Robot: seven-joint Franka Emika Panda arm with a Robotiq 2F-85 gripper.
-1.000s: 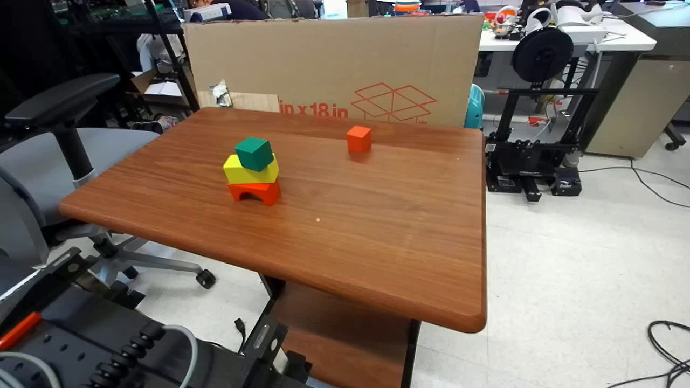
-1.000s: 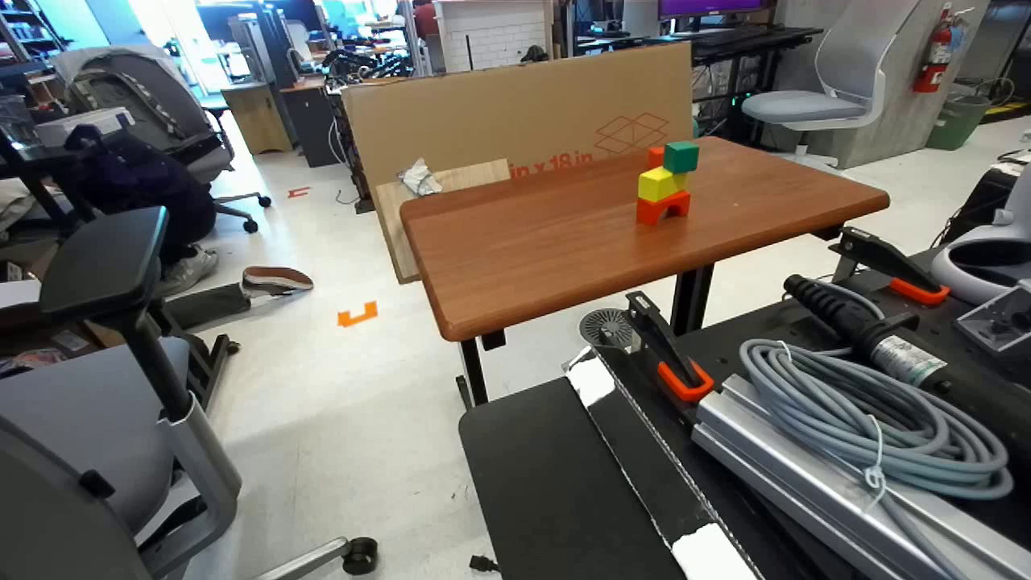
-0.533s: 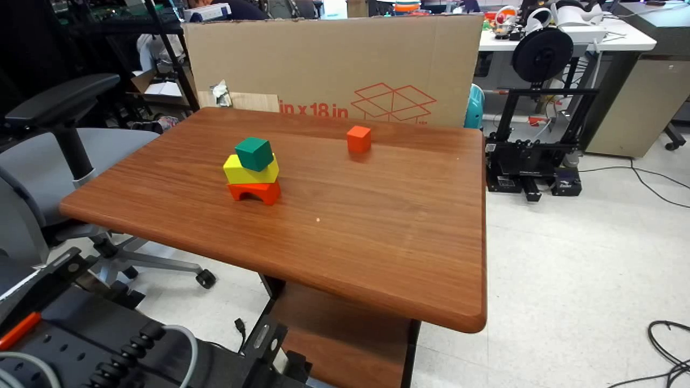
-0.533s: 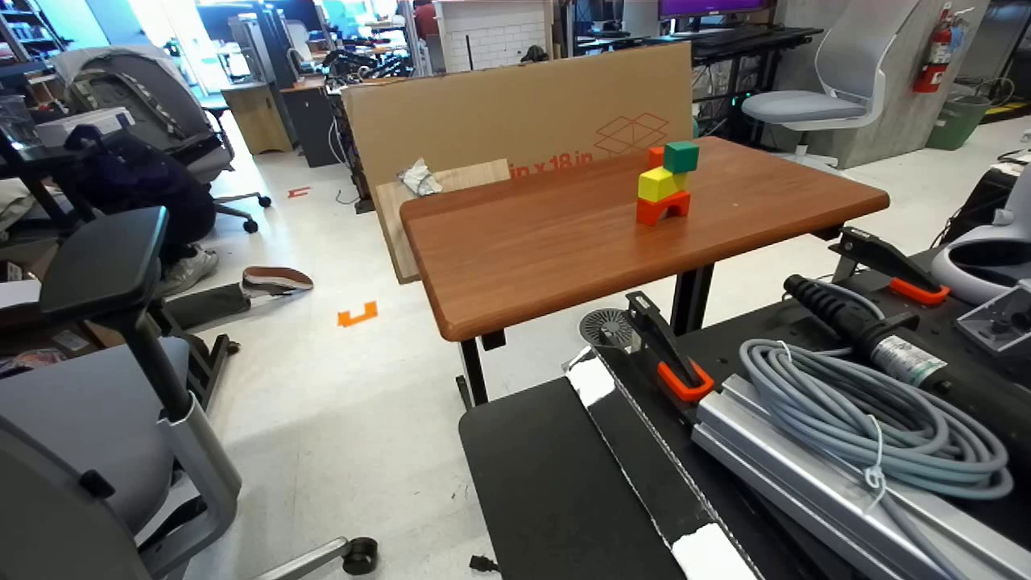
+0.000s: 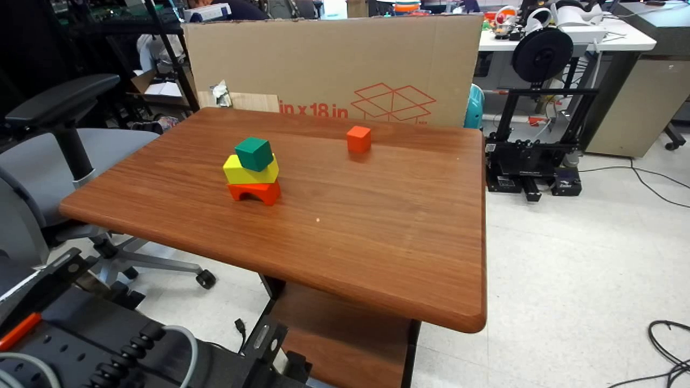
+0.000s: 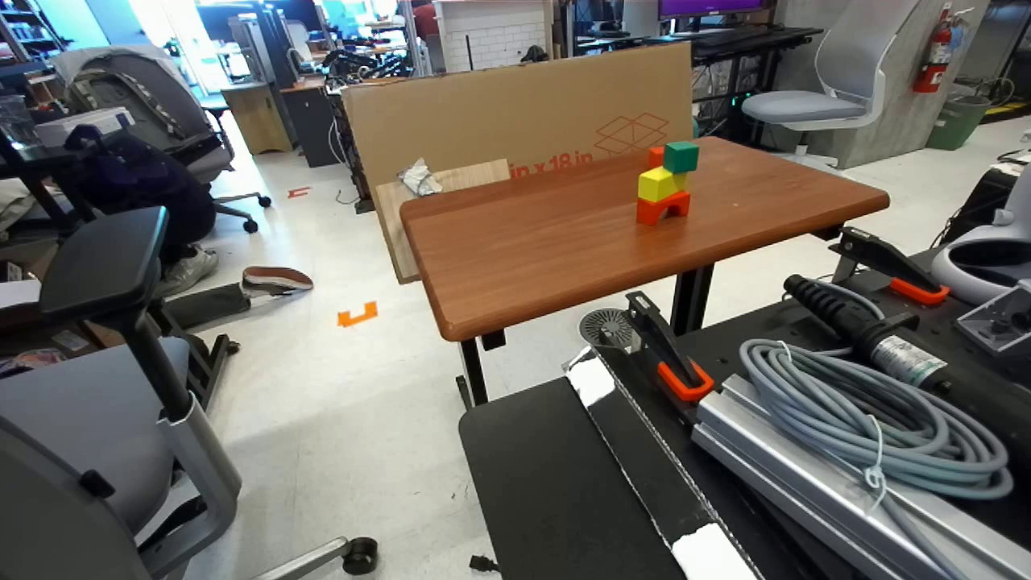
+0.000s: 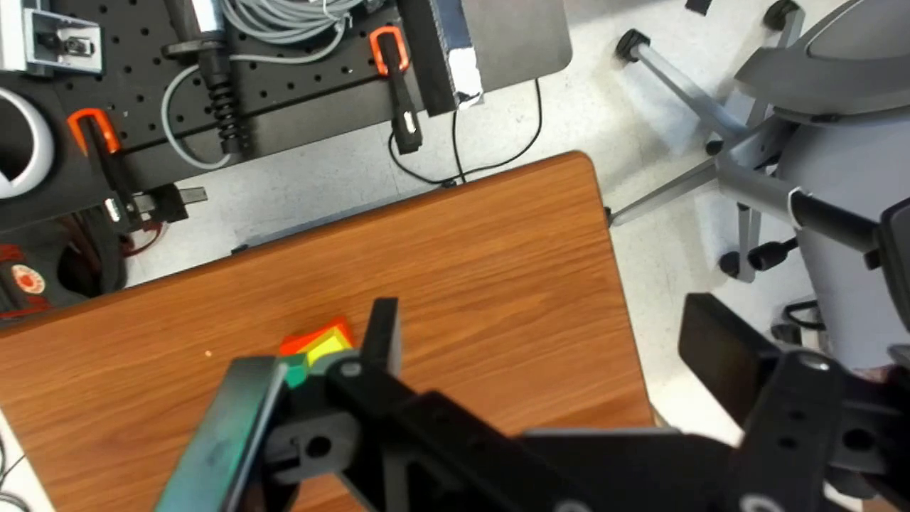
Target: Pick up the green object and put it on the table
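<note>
Green block tops a yellow block resting on an orange arch, on the wooden table before us. The gripper hangs, jaws wide apart.

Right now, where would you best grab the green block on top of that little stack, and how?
Probably by two opposite side faces of the green block, coming straight down from above: it is cube-like with flat faces, and nothing sits on top. I'd grip its upper half, since the yellow block lies right beneath and could shift.
</note>
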